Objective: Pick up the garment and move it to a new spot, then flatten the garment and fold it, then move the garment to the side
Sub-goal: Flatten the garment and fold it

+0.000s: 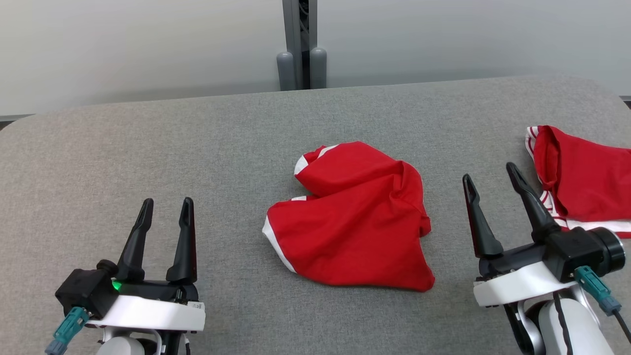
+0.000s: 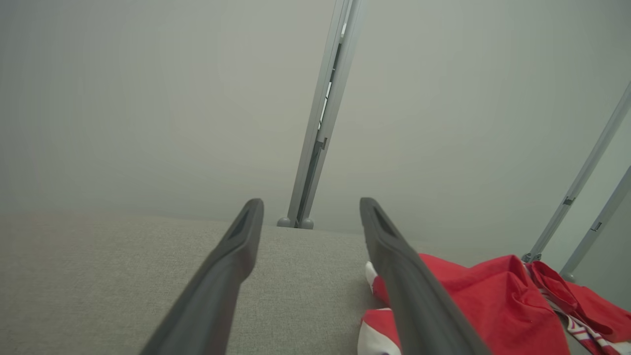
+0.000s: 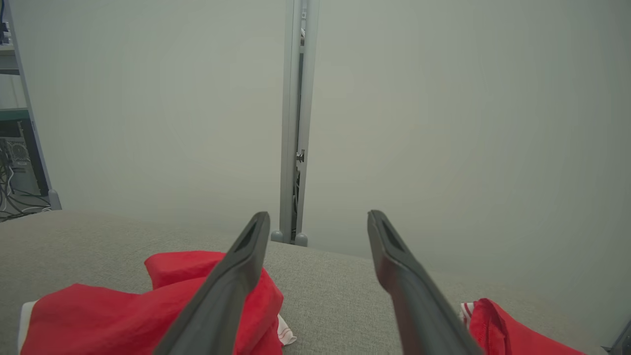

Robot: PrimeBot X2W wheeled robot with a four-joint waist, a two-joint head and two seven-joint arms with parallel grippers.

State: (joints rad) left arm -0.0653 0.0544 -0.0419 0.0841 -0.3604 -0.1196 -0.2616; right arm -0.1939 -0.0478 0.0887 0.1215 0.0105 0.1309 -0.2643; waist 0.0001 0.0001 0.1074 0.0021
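Zero steps done, by the look of it. Garment (image 1: pixel 352 217) lies crumpled in the middle of the table (image 1: pixel 148 148), bunched, white trim showing at its left edge; not flattened, not folded. Left gripper (image 1: pixel 167 200) sits at the front left, fingers spread wide, empty, well apart from the cloth. Right gripper (image 1: pixel 489 171) likewise: wide, empty, between the garment and a second garment (image 1: pixel 581 172) heaped at the right edge. Can't tell if that one belongs to this job. Left to do: pick, move, flatten, fold, shift aside.
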